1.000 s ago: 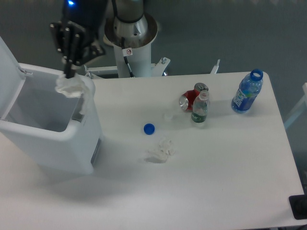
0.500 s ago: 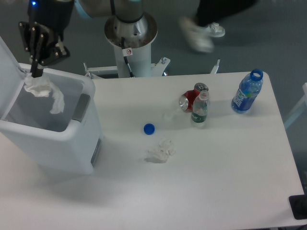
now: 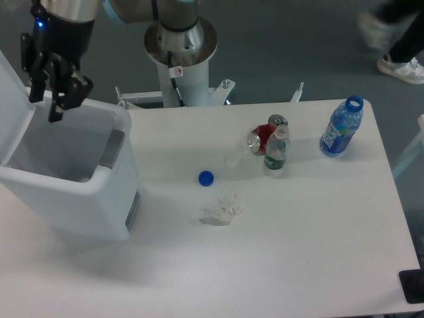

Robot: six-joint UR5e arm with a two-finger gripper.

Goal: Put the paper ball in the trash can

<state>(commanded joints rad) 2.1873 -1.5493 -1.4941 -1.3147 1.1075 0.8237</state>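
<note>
1. One gripper [image 3: 43,106], black, hangs over the back rim of the trash can, fingers spread apart with nothing between them.
2. One trash can [image 3: 99,212], white, lid up at far left, grey handle panel on the right wall, stands on the left part of the table [image 3: 298,252].
3. Paper ball: not visible anywhere. The bin's inside shows only bare grey-white walls; its floor is hidden from this angle, so I cannot tell whether the ball lies there.
4. One flat white paper wad [image 3: 220,208] lies on the table right of the bin, well apart from it.
5. One blue bottle cap [image 3: 206,177] sits just above that wad.
6. Two bottles: one small clear bottle [image 3: 276,151] upright, one blue bottle [image 3: 341,127] upright near the right edge, capped.
7. One red can [image 3: 263,136] lies tipped beside the clear bottle.
</note>
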